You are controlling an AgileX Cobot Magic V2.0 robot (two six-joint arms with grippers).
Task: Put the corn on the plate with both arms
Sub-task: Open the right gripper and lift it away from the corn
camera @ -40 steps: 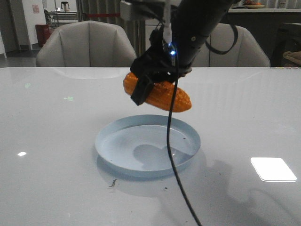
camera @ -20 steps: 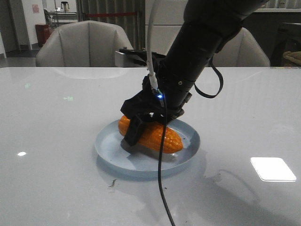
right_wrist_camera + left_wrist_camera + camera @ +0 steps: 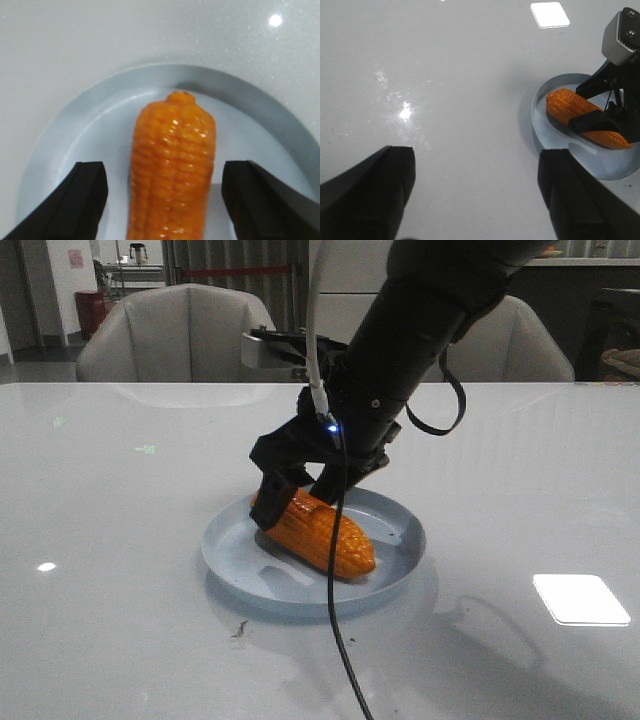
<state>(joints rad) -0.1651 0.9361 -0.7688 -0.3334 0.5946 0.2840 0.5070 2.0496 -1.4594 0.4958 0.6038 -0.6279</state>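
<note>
Front view: right gripper (image 3: 297, 492) opened, lowered; corn (image 3: 318, 531) released onto plate (image 3: 400, 530).

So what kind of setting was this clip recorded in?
Probably an office or lab meeting area, not a home: a long glossy white table, padded grey chairs behind it, and a red barrier belt further back in the room.

The plate (image 3: 240, 558) holds the corn (image 3: 318, 530) lying from 10 to 4 o'clock, with the right gripper (image 3: 300, 480) open astride its 10 o'clock end and a cable (image 3: 333, 590) hanging across 6 o'clock. The table (image 3: 120, 490) at 9 o'clock is bare; the left gripper (image 3: 475, 192) hovers there, open.
</note>
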